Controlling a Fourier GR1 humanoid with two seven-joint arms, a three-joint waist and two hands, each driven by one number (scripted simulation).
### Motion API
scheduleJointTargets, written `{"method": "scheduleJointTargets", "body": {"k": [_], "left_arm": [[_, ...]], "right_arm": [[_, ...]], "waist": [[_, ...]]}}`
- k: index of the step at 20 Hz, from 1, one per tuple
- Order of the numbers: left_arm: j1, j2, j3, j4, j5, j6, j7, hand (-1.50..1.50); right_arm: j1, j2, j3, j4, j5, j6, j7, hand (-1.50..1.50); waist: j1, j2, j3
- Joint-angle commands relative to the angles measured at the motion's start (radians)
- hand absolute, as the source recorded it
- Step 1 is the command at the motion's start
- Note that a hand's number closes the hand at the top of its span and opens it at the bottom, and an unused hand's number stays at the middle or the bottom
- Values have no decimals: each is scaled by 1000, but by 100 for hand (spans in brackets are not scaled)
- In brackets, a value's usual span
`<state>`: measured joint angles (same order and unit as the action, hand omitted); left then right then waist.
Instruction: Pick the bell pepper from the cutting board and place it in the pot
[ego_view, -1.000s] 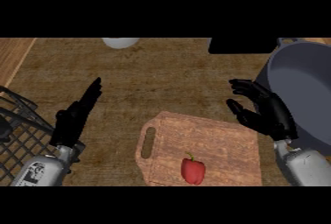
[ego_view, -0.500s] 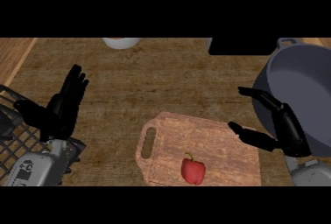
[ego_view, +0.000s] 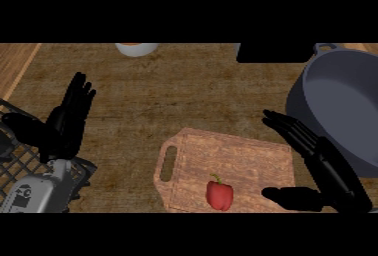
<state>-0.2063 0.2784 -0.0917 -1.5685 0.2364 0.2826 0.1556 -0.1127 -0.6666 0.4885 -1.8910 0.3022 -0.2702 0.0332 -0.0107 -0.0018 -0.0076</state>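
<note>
A red bell pepper (ego_view: 219, 194) with a green stem lies on the near part of a wooden cutting board (ego_view: 236, 160). A large grey pot (ego_view: 347, 100) stands at the right, beyond the board. My right hand (ego_view: 325, 170) is open at the board's right edge, fingers stretched away from me and thumb pointing left toward the pepper, a short gap from it. My left hand (ego_view: 65, 122) is open at the left, fingers up, far from the board.
A black wire rack (ego_view: 22, 160) sits at the lower left under my left forearm. A white cup (ego_view: 136, 48) stands at the back. A black object (ego_view: 275, 51) lies at the back next to the pot.
My right hand has dropped lower and closer to the pepper, its thumb now beside the board's near right corner. My left hand has shifted slightly.
</note>
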Motion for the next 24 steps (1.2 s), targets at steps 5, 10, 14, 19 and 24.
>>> {"method": "scheduleJointTargets", "body": {"k": [5, 10, 14, 19, 24], "left_arm": [[-13, 75, 49, -15, -16, 0, 20, 0], [-13, 60, 23, -13, -26, 7, 22, 0], [-5, 65, 17, -37, -30, 5, 29, 0], [22, 57, 43, -65, -13, -5, 30, 0], [31, 63, 48, -73, -29, 2, 33, 0]], "right_arm": [[-81, -98, 195, -176, 124, 312, 464, -150], [-210, 7, 295, -196, 118, 516, 748, -150], [-273, 175, 367, -105, 133, 593, 901, -150], [-288, 327, 372, -69, 165, 632, 974, -150], [-235, 366, 421, 40, 256, 593, 936, -150]], "waist": [[25, -9, 1], [37, -4, 3], [35, -1, 6], [21, 0, 7], [19, 0, 8]]}}
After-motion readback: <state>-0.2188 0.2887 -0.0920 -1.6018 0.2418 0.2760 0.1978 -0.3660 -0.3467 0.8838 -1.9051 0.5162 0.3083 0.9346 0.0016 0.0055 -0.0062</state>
